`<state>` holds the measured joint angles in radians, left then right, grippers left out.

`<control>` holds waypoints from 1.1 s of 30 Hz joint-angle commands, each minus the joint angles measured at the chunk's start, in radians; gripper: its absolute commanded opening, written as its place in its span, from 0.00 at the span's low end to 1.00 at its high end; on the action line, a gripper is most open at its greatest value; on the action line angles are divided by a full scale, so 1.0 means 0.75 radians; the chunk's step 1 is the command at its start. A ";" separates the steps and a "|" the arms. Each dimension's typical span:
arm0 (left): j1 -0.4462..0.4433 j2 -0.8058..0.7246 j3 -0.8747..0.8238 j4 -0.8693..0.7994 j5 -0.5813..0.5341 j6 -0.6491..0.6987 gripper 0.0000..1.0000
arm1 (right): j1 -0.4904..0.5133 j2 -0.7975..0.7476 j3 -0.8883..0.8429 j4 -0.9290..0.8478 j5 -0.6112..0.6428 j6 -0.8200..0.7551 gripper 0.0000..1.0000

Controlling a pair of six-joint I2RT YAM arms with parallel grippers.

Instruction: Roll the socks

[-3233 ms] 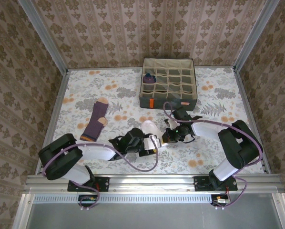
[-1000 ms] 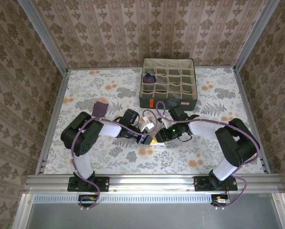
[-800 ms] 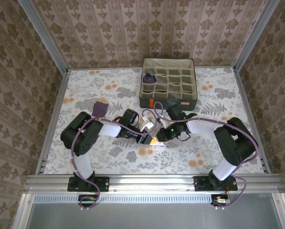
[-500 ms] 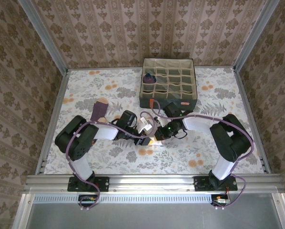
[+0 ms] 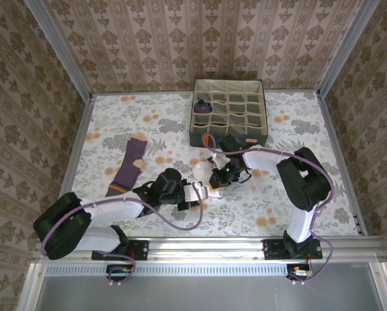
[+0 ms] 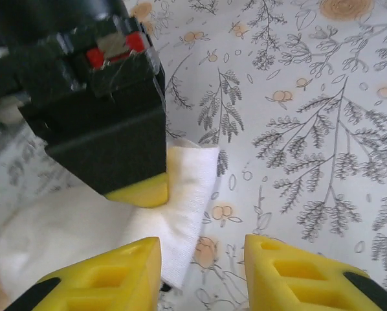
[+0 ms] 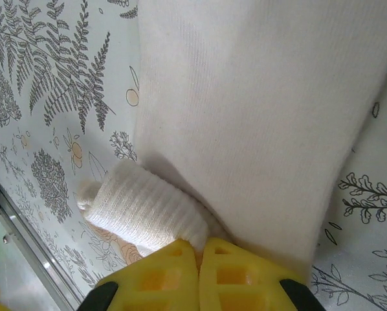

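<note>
white sock [image 7: 245, 97] mid-table, cuff end rolled | right gripper [image 7: 200, 259] pressed together, pinching its edge from 3 o'clock | left gripper [image 6: 203, 269] spread at 6 o'clock | purple sock [image 5: 130, 165] flat at 9 o'clock | third sock [image 5: 202, 106] in box [image 5: 230, 140] at 1 o'clock

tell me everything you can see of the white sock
The white sock is soft knit fabric, lying near the middle of the floral table. One end is wound into a ribbed roll; the rest lies flat. The right gripper is shut on its edge; the left gripper hovers open at its corner.
</note>
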<state>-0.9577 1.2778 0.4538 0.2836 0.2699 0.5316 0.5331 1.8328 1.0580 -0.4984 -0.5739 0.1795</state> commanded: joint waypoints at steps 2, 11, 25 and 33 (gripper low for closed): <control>-0.030 0.043 0.053 -0.027 -0.193 0.228 0.30 | 0.001 0.117 -0.013 -0.157 0.109 -0.037 0.08; -0.085 0.285 0.213 -0.115 -0.218 0.344 0.28 | -0.001 0.178 0.033 -0.219 0.079 -0.063 0.08; -0.084 0.530 0.264 -0.139 -0.311 0.228 0.31 | -0.009 0.171 0.026 -0.252 0.016 -0.089 0.15; 0.022 0.653 0.493 -0.510 -0.054 0.017 0.00 | -0.059 -0.048 -0.128 -0.091 -0.056 -0.023 0.43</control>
<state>-0.9833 1.6699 0.7860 0.0788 0.1570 0.6449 0.4667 1.8343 1.0405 -0.5255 -0.5823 0.1513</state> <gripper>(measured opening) 0.014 0.410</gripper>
